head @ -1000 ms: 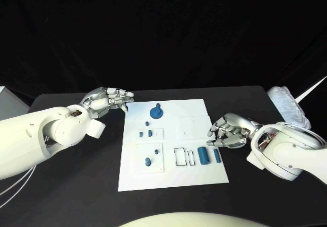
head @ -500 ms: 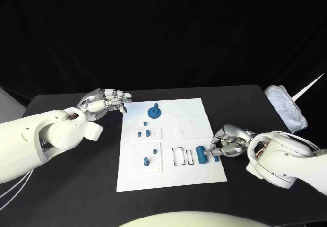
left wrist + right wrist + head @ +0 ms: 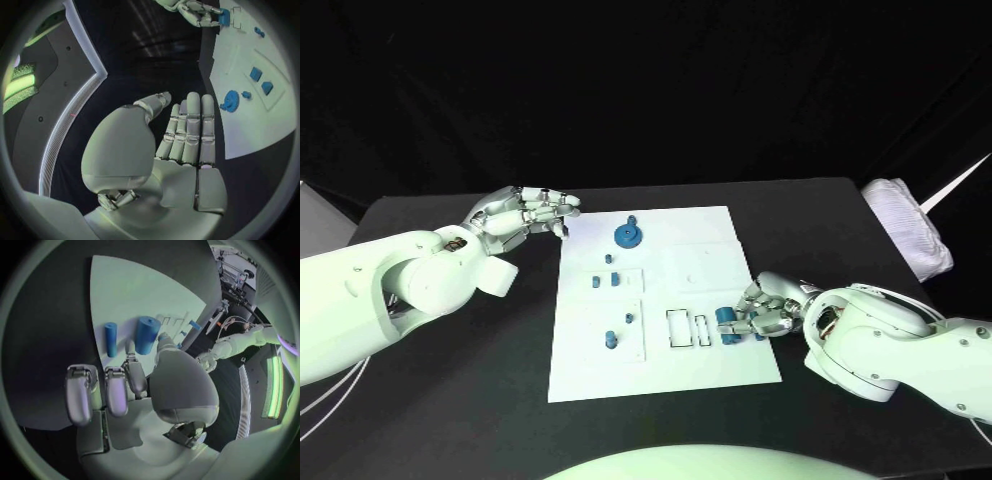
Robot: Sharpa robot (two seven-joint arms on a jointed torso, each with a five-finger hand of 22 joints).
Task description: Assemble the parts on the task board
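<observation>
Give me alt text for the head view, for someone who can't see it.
The right hand reaches onto the white task board, fingers touching the thicker of two blue cylinders near its right edge. The left hand hovers off the board's far left corner, holding nothing. More small blue parts, including a round disc, sit on the board.

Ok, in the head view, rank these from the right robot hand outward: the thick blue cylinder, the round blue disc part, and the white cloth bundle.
1. Thick blue cylinder: on the task board, at the fingertips of the right robot hand.
2. White cloth bundle: at the table's far right edge.
3. Round blue disc part: at the board's far end.
</observation>
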